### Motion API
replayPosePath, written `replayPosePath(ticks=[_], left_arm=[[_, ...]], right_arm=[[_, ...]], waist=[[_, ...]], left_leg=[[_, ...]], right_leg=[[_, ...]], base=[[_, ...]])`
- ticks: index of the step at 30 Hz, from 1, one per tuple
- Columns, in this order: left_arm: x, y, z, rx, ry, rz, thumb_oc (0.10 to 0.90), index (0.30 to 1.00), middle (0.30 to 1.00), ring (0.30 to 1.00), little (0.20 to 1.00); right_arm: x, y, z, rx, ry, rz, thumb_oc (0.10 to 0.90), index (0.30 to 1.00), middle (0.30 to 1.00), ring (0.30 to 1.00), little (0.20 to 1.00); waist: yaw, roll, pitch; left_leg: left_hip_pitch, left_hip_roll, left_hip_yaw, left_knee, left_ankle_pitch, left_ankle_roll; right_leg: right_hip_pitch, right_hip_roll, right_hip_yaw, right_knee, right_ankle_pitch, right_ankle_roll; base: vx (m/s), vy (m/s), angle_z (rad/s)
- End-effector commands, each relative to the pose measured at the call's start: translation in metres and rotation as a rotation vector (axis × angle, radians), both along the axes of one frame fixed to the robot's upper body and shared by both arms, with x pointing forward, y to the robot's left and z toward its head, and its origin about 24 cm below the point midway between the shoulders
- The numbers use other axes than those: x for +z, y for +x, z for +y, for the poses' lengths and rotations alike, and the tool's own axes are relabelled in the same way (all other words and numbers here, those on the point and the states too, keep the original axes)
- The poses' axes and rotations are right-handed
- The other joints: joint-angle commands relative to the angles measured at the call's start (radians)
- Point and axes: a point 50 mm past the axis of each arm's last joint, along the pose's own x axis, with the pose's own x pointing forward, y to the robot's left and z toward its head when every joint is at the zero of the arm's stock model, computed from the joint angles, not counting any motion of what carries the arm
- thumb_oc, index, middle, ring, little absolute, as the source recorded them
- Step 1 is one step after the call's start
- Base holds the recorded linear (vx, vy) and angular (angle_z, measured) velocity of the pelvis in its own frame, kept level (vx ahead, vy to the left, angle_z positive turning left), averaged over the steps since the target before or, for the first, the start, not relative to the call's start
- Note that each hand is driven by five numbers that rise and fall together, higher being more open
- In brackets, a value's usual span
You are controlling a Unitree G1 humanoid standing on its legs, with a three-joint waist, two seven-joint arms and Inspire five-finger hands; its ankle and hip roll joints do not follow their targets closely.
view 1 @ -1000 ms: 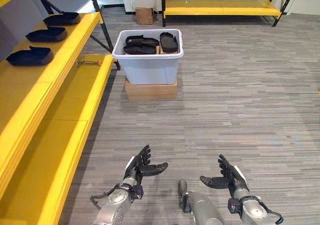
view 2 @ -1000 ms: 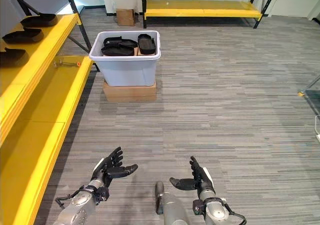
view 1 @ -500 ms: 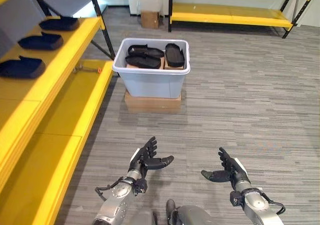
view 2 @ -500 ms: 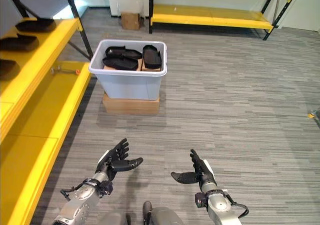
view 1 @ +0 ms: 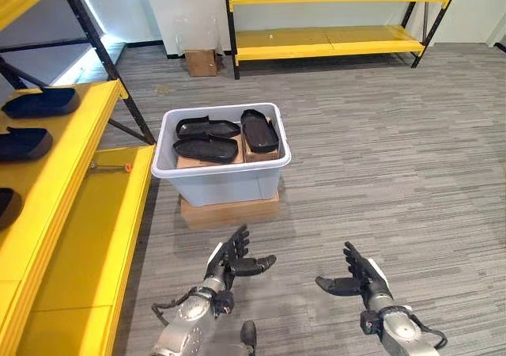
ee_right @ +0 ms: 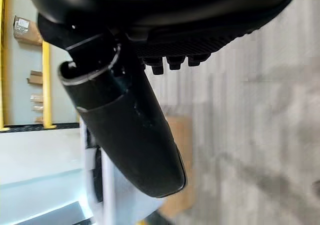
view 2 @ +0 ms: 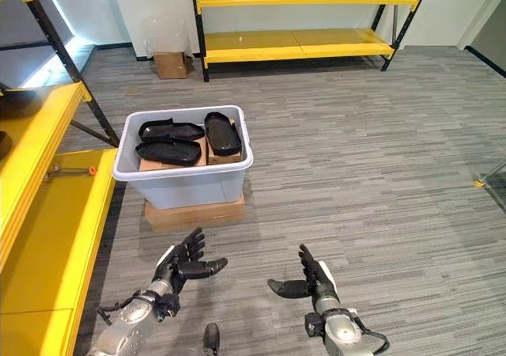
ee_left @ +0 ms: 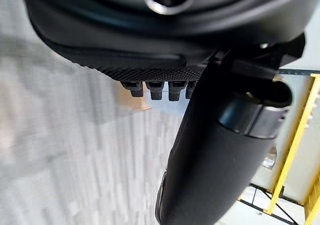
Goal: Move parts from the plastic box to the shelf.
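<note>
I see the black parts (view 1: 207, 149) lying in the plastic box (view 1: 225, 183), three flat dark pieces on top of brown packing: two lying one behind the other toward the box's left side and one (view 1: 259, 130) lying lengthwise at its right. The box is pale grey-white and stands on a flat cardboard carton (view 1: 230, 211) on the grey striped floor (view 1: 379, 174). Both of my hands hover high over the floor, nearer to me than the box and well apart from it, so the parts sit ahead of my fingers with the box wall between. My left hand (view 1: 228, 260) has its fingers (view 1: 238, 240) spread and straight, thumb out toward the middle, holding nothing. My right hand (view 1: 360, 274) mirrors it, fingers apart and thumb pointing inward, also empty. To my left runs the yellow shelf (view 1: 59, 206), with more black parts (view 1: 39, 103) already resting on its upper level and a small orange-tipped tool (view 1: 111, 166) on the lower one. Against the far wall stands another yellow rack (view 1: 332, 41), with a small cardboard box (view 1: 201, 62) beside it on the floor.
</note>
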Motion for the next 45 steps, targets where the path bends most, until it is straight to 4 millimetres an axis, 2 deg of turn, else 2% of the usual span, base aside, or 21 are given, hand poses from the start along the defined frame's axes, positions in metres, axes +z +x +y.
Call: replayPosePath(ticks=[1,4,6,10,14,17,18,19,21,23,24,25,26,28,29,30,31,34,38,39,45], left_arm=[[0.036,0.010,0.000,-0.012,-0.030,-0.199,0.900,1.000,1.000,1.000,1.000],[0.033,0.007,0.003,-0.008,-0.029,-0.187,0.900,1.000,1.000,1.000,1.000],[0.032,0.005,0.006,-0.001,-0.030,-0.181,0.900,1.000,1.000,1.000,1.000],[0.029,0.003,0.010,0.012,-0.036,-0.174,0.900,1.000,1.000,1.000,1.000],[0.028,0.001,0.010,0.015,-0.042,-0.177,0.900,1.000,1.000,1.000,1.000],[0.027,0.001,0.004,0.005,-0.062,-0.175,0.900,1.000,1.000,1.000,1.000],[0.028,0.001,0.002,0.005,-0.069,-0.176,0.900,1.000,1.000,1.000,1.000],[0.028,0.001,0.001,0.011,-0.079,-0.179,0.900,1.000,1.000,1.000,1.000],[0.032,0.006,-0.003,0.001,-0.086,-0.193,0.900,1.000,1.000,1.000,1.000],[0.034,0.007,-0.002,0.009,-0.085,-0.200,0.900,1.000,1.000,1.000,1.000],[0.033,0.007,-0.003,0.014,-0.089,-0.193,0.900,1.000,1.000,1.000,1.000],[0.032,0.007,-0.003,0.018,-0.089,-0.184,0.900,1.000,1.000,1.000,1.000],[0.030,0.007,-0.002,0.022,-0.087,-0.175,0.900,1.000,1.000,1.000,1.000],[0.028,0.005,-0.001,0.030,-0.079,-0.166,0.900,1.000,1.000,1.000,1.000],[0.028,0.005,-0.001,0.030,-0.079,-0.166,0.900,1.000,1.000,1.000,1.000],[0.027,0.004,0.001,0.033,-0.070,-0.160,0.900,1.000,1.000,1.000,1.000],[0.025,0.002,0.002,0.032,-0.072,-0.153,0.900,1.000,1.000,1.000,1.000],[0.026,0.002,0.001,0.020,-0.073,-0.158,0.900,1.000,1.000,1.000,1.000],[0.028,0.006,-0.002,-0.004,-0.073,-0.166,0.900,1.000,1.000,1.000,1.000],[0.028,0.006,-0.001,-0.011,-0.067,-0.168,0.900,1.000,1.000,1.000,1.000],[0.032,0.010,0.000,-0.021,-0.053,-0.181,0.900,1.000,1.000,1.000,1.000]], right_arm=[[0.035,0.024,0.007,0.041,0.010,-0.213,0.900,1.000,1.000,1.000,1.000],[0.032,0.022,0.006,0.041,0.014,-0.196,0.900,1.000,1.000,1.000,1.000],[0.032,0.021,0.005,0.036,0.017,-0.193,0.900,1.000,1.000,1.000,1.000],[0.030,0.019,0.001,0.022,0.016,-0.185,0.900,1.000,1.000,1.000,1.000],[0.028,0.016,0.000,0.032,0.011,-0.172,0.900,1.000,1.000,1.000,1.000],[0.025,0.015,0.000,0.036,0.029,-0.155,0.900,1.000,1.000,1.000,1.000],[0.025,0.015,0.000,0.040,0.030,-0.155,0.900,1.000,1.000,1.000,1.000],[0.026,0.015,-0.001,0.041,0.024,-0.158,0.900,1.000,1.000,1.000,1.000],[0.030,0.018,-0.004,0.028,0.031,-0.179,0.900,1.000,1.000,1.000,1.000],[0.032,0.020,-0.006,0.025,0.022,-0.188,0.900,1.000,1.000,1.000,1.000],[0.032,0.020,-0.006,0.020,0.017,-0.189,0.900,1.000,1.000,1.000,1.000],[0.032,0.020,-0.006,0.010,0.016,-0.187,0.900,1.000,1.000,1.000,1.000],[0.033,0.022,-0.005,0.003,0.019,-0.193,0.900,1.000,1.000,1.000,1.000],[0.030,0.022,-0.004,-0.009,0.019,-0.185,0.900,1.000,1.000,1.000,1.000],[0.030,0.022,-0.004,-0.009,0.019,-0.185,0.900,1.000,1.000,1.000,1.000],[0.029,0.022,-0.004,-0.009,0.018,-0.181,0.900,1.000,1.000,1.000,1.000],[0.028,0.019,-0.006,-0.007,0.016,-0.168,0.900,1.000,1.000,1.000,1.000],[0.026,0.017,-0.007,-0.002,0.008,-0.159,0.900,1.000,1.000,1.000,1.000],[0.025,0.015,-0.010,-0.022,0.009,-0.151,0.900,1.000,1.000,1.000,1.000],[0.025,0.014,-0.010,-0.026,0.021,-0.153,0.900,1.000,1.000,1.000,1.000],[0.024,0.014,-0.005,-0.018,0.033,-0.147,0.900,1.000,1.000,1.000,1.000]], waist=[[0.011,0.028,0.026],[-0.022,0.056,0.046],[-0.041,0.050,0.054],[-0.075,0.035,0.057],[-0.079,0.037,0.051],[-0.083,0.030,0.026],[-0.084,0.034,0.018],[-0.081,0.038,0.016],[-0.066,0.008,0.039],[-0.046,-0.010,0.056],[-0.036,-0.020,0.060],[-0.029,-0.026,0.065],[-0.030,-0.035,0.059],[-0.010,-0.025,0.050],[-0.010,-0.025,0.050],[-0.005,-0.008,0.038],[-0.006,0.005,0.027],[-0.007,0.014,0.012],[-0.015,0.009,0.008],[-0.017,0.006,0.003],[-0.016,-0.010,-0.009]], left_leg=[[0.006,0.122,-0.024,0.097,-0.134,-0.065],[0.083,0.107,-0.039,0.085,-0.149,-0.057],[0.124,0.087,-0.044,0.089,-0.174,-0.061],[0.205,0.073,-0.083,0.094,-0.209,-0.091],[0.263,0.093,-0.100,0.091,-0.211,-0.118],[0.276,0.125,-0.119,0.134,-0.174,-0.154],[0.266,0.138,-0.126,0.168,-0.130,-0.171],[0.223,0.152,-0.122,0.285,-0.065,-0.193],[0.102,0.132,-0.125,0.519,0.045,-0.223],[0.032,0.129,-0.113,0.561,0.020,-0.205],[-0.011,0.149,-0.094,0.528,0.008,-0.193],[-0.026,0.197,-0.066,0.480,-0.003,-0.185],[-0.038,0.274,-0.042,0.381,0.016,-0.183],[0.024,0.355,-0.045,0.111,0.054,-0.193],[0.024,0.355,-0.045,0.111,0.054,-0.193],[0.053,0.416,-0.053,-0.059,0.119,-0.219],[0.078,0.418,-0.050,-0.077,0.102,-0.224],[0.092,0.401,-0.049,-0.073,0.060,-0.228],[0.086,0.360,-0.023,-0.030,0.000,-0.224],[0.088,0.336,-0.011,-0.016,-0.034,-0.214],[0.085,0.283,0.015,0.023,-0.086,-0.195]], right_leg=[[-0.052,-0.018,-0.022,-0.112,0.449,0.029],[-0.205,0.014,-0.071,-0.087,0.357,0.005],[-0.244,0.001,-0.106,-0.205,0.319,-0.003],[-0.248,-0.017,-0.103,-0.560,0.313,0.009],[-0.225,-0.014,-0.123,-0.668,0.350,0.022],[-0.169,0.013,-0.093,-0.652,0.358,-0.012],[-0.153,0.032,-0.094,-0.650,0.339,-0.027],[-0.132,0.043,-0.099,-0.638,0.312,-0.047],[-0.094,0.037,-0.098,-0.627,0.291,-0.081],[-0.065,0.041,-0.094,-0.626,0.269,-0.095],[-0.051,0.035,-0.094,-0.626,0.266,-0.093],[-0.032,0.035,-0.093,-0.629,0.255,-0.092],[-0.027,0.030,-0.094,-0.631,0.244,-0.089],[-0.015,0.042,-0.078,-0.626,0.218,-0.071],[-0.015,0.042,-0.078,-0.626,0.218,-0.071],[0.007,0.045,-0.071,-0.620,0.190,-0.058],[0.024,0.029,-0.073,-0.613,0.171,-0.045],[0.025,0.006,-0.071,-0.600,0.175,-0.029],[0.049,-0.045,-0.066,-0.616,0.197,-0.004],[0.055,-0.075,-0.061,-0.628,0.216,0.012],[0.064,-0.130,-0.056,-0.659,0.268,0.044]], base=[[0.31,0.236,0.06],[0.34,0.158,0.00],[0.38,0.010,0.24],[0.41,-0.104,0.46],[0.36,-0.146,0.33],[0.33,-0.195,0.48],[0.26,-0.197,0.18],[0.21,-0.206,-0.04],[0.13,-0.199,0.02],[0.13,-0.153,-0.01],[0.18,-0.088,-0.14],[0.20,-0.019,-0.06],[0.24,0.065,-0.01],[0.21,0.115,-0.09],[0.22,0.192,-0.46],[0.27,0.292,-0.86],[0.27,0.295,-0.79],[0.14,0.204,-0.21],[0.10,0.241,-0.01],[0.08,0.241,0.19],[0.07,0.190,0.00]])
